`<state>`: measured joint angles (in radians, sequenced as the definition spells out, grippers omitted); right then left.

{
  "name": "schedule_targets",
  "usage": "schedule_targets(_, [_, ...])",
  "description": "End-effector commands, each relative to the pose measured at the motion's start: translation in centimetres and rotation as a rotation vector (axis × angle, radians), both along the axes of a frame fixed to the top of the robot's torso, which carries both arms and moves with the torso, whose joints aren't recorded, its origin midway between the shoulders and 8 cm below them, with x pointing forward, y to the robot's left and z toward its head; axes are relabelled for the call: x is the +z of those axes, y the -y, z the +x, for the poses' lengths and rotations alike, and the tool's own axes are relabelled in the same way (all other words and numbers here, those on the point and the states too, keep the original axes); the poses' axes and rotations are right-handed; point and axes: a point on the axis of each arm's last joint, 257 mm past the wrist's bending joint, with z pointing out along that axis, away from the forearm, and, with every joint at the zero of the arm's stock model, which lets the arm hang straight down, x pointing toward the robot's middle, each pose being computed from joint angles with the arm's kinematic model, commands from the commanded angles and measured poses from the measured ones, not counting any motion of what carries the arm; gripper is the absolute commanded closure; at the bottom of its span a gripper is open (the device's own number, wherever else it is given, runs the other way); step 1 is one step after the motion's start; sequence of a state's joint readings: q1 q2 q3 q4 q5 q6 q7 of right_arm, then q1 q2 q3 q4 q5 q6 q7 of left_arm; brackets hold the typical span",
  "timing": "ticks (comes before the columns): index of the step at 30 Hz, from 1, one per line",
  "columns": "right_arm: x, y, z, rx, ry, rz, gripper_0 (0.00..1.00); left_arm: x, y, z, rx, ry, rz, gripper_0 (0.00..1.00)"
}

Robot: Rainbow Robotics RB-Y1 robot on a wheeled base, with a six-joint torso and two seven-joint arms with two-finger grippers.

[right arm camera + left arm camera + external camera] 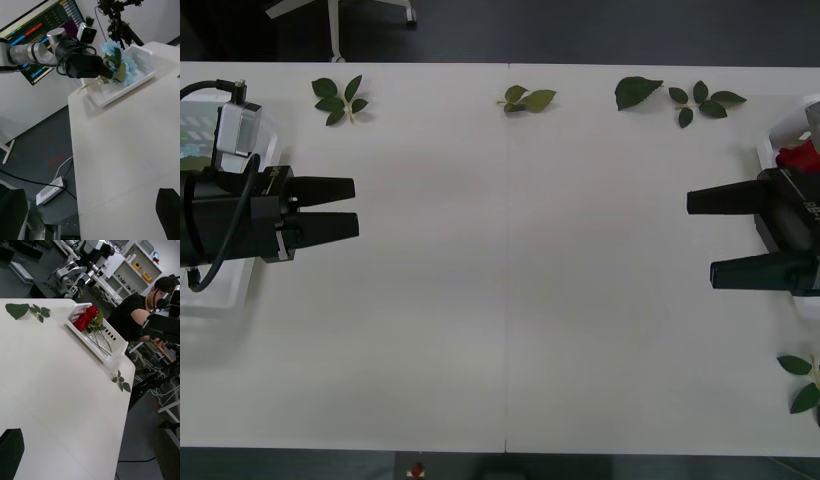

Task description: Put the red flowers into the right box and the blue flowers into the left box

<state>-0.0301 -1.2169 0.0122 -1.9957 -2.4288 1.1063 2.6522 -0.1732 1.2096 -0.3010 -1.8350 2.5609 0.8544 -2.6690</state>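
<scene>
White table point(510, 280) fills the middle, with loose leaf sprigs point(340, 98) along its far edge. At its left end, the left gripper point(355, 206) hides most of the left box point(123, 77) holding the blue flowers point(114, 56); its fingers are apart, holding nothing. At the table's right end, the right gripper point(700, 237), fingers spread and released, covers the right box point(98, 338) with the red flowers point(84, 318).

Both arms are silver-grey with black grippers and tapered black fingers point(330, 188), and the left gripper point(352, 207) carries a grey camera block point(237, 130) with a black cable.
</scene>
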Motion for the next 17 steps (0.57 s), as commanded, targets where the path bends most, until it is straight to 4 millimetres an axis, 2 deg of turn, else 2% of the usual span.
schedule_targets(1, [0.43,-0.94,-1.42,0.036,0.062,-0.015,0.0,1.51,-0.01,0.21,-0.01,0.071,0.016,0.0])
schedule_targets(9, [0.8,-1.78,-1.96,0.051,0.068,0.016,0.0,1.51,-0.01,0.21,-0.01,0.071,0.016,0.0])
schedule_targets(17, [0.79,-1.8,-1.97,0.05,0.067,0.019,0.0,1.51,-0.01,0.21,-0.01,0.071,0.016,0.0])
